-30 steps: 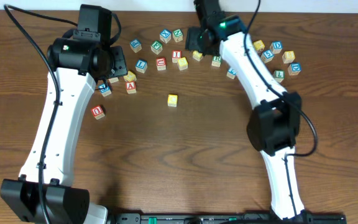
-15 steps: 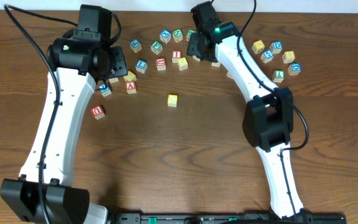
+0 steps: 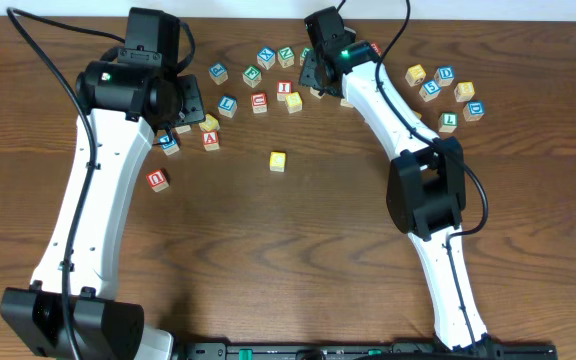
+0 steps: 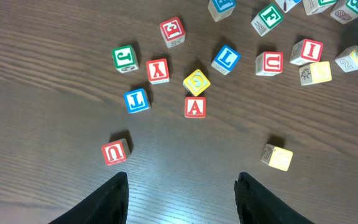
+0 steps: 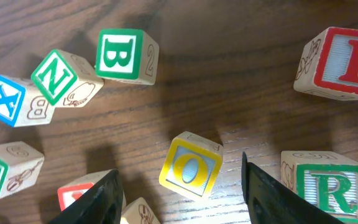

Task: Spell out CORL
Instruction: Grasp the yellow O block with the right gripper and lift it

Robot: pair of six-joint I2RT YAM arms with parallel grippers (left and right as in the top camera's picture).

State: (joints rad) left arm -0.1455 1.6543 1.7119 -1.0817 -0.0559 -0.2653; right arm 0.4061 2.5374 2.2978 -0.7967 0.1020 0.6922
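Jaws spread, the right gripper [image 5: 180, 173] hovers over the yellow-faced wooden O cube [image 5: 191, 167], lower centre of its wrist view, apparently the pick in hand; lowering and closing squarely comes next.

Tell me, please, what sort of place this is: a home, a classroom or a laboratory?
Most likely a robotics laboratory bench, though no room is visible. A left arm and a right arm stand at a wooden table, black cables run to them, and loose alphabet cubes lie on it.
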